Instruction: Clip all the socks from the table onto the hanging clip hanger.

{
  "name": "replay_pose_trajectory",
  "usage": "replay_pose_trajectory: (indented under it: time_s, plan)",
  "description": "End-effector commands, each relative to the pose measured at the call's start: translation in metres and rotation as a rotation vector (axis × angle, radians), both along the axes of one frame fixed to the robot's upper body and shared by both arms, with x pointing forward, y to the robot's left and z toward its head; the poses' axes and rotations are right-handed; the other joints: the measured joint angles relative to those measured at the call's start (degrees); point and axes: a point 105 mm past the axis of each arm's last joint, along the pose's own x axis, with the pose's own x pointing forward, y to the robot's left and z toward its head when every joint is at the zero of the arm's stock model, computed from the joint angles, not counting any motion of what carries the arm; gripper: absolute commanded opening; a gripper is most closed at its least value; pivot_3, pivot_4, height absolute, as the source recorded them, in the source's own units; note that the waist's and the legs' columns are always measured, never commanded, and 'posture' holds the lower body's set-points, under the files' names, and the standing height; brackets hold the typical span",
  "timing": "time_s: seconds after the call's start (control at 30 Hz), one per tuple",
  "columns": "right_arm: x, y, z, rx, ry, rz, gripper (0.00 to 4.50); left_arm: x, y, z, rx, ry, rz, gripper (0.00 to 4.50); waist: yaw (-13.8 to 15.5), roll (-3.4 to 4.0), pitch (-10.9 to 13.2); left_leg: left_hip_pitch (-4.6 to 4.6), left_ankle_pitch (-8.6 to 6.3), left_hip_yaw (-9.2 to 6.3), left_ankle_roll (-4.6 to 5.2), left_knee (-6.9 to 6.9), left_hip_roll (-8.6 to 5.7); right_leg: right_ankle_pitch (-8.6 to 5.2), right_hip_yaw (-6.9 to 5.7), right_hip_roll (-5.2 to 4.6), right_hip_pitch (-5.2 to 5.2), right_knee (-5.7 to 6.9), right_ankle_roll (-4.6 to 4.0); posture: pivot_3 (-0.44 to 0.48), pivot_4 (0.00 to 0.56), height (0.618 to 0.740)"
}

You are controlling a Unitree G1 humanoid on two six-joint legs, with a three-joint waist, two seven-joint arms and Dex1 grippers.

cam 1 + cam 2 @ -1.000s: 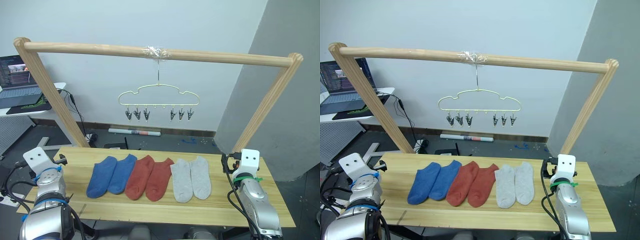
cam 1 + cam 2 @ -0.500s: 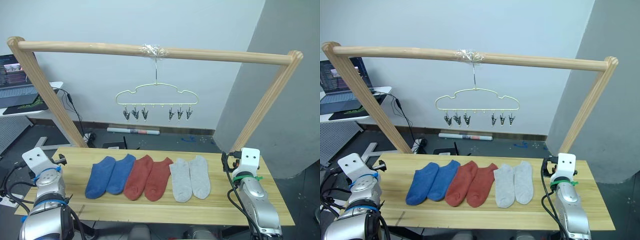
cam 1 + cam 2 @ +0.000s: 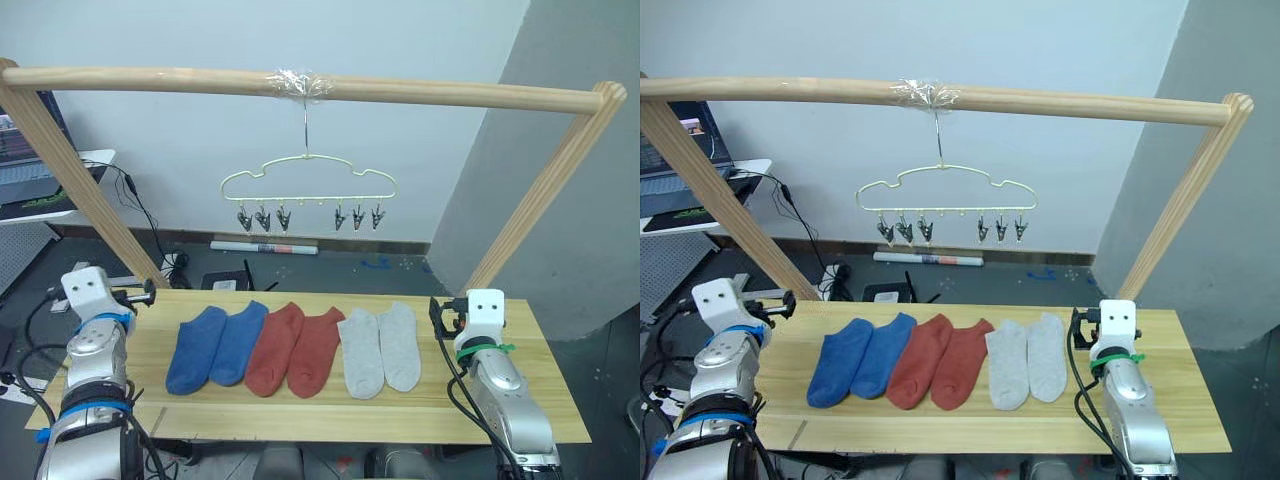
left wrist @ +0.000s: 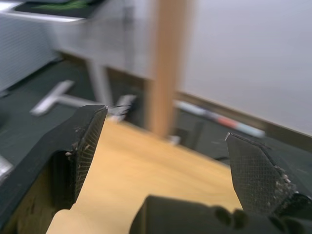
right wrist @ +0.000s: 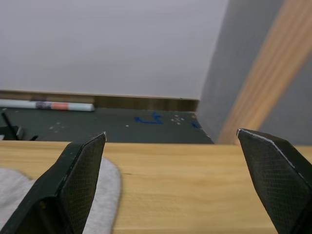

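1. Six socks point(image 3: 290, 346) lie side by side in a row across the middle of the table point(image 3: 540, 400).
2. The clip hanger point(image 3: 306, 188) hangs from the rail point(image 3: 420, 92), at 12 o'clock from the socks.
3. The posts point(image 3: 545, 205) stand at the table's 10 and 2 o'clock corners.

six socks point(image 3: 290, 347) lie side by side on the table point(image 3: 560, 410).
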Motion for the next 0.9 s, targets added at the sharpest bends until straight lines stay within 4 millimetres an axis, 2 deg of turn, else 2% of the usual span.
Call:
replay_pose_trajectory:
  time_s: [0.03,0.2,0.33,0.43,0.6,0.7,0.83,0.9]
  plan:
    - [0.007,0.022,0.035,0.05,-0.081,0.181,4.5,0.006,-0.053,0.048,0.003,-0.096,-0.323,4.48,-0.04,0.05,1.36,-0.04,0.0,0.01,0.0,-0.01,0.01,0.01,0.02,-0.01,-0.01,-0.05,0.01,0.239,0.2,0.74]
    - [-0.001,0.056,0.065,0.06,-0.14,0.457,4.5,-0.006,-0.11,0.09,0.041,-0.208,-0.613,4.48,0.39,0.22,3.95,-0.25,0.0,-0.21,0.0,-0.05,0.05,-0.01,0.03,-0.01,-0.04,-0.28,0.0,0.245,0.238,0.74]
    - [-0.017,0.091,0.098,0.115,-0.209,0.702,4.5,-0.01,-0.14,0.114,0.039,-0.289,-0.686,4.48,0.35,0.38,5.61,-0.59,0.0,-0.29,0.0,-0.03,0.03,-0.06,0.0,-0.04,-0.22,-0.38,0.06,0.238,0.266,0.74]
    - [-0.026,0.108,0.118,0.149,-0.245,0.82,4.5,-0.012,-0.157,0.123,0.017,-0.324,-0.714,4.48,0.28,0.35,6.6,-0.77,0.0,-0.34,0.0,0.01,0.02,-0.06,-0.07,-0.07,-0.31,-0.43,0.1,0.231,0.27,0.74]
    - [-0.03,0.123,0.138,0.141,-0.287,0.902,4.5,-0.004,-0.162,0.132,-0.032,-0.366,-0.664,4.48,0.39,0.29,7.16,-1.01,-0.01,-0.63,-0.02,0.04,0.01,0.07,-0.42,-0.11,-0.43,-0.43,-0.12,0.212,0.269,0.74]
    - [-0.029,0.128,0.15,0.142,-0.319,0.916,4.5,0.001,-0.161,0.136,-0.074,-0.396,-0.617,3.88,0.37,0.31,7.37,-1.08,0.0,-0.84,-0.04,0.05,-0.01,0.06,-0.8,-0.17,-0.42,-0.43,-0.11,0.202,0.263,0.74]
    - [-0.03,0.131,0.157,0.139,-0.333,0.93,4.5,0.003,-0.16,0.132,-0.079,-0.387,-0.574,2.71,0.28,0.3,7.42,-1.15,0.03,-1.08,-0.09,0.04,-0.02,0.1,-1.04,-0.18,-0.41,-0.42,-0.17,0.195,0.261,0.74]
    - [-0.031,0.132,0.159,0.14,-0.337,0.936,4.5,0.003,-0.159,0.133,-0.077,-0.39,-0.561,2.71,0.27,0.3,7.45,-1.17,0.04,-1.17,-0.11,0.03,-0.01,0.1,-1.14,-0.19,-0.41,-0.42,-0.18,0.191,0.26,0.74]
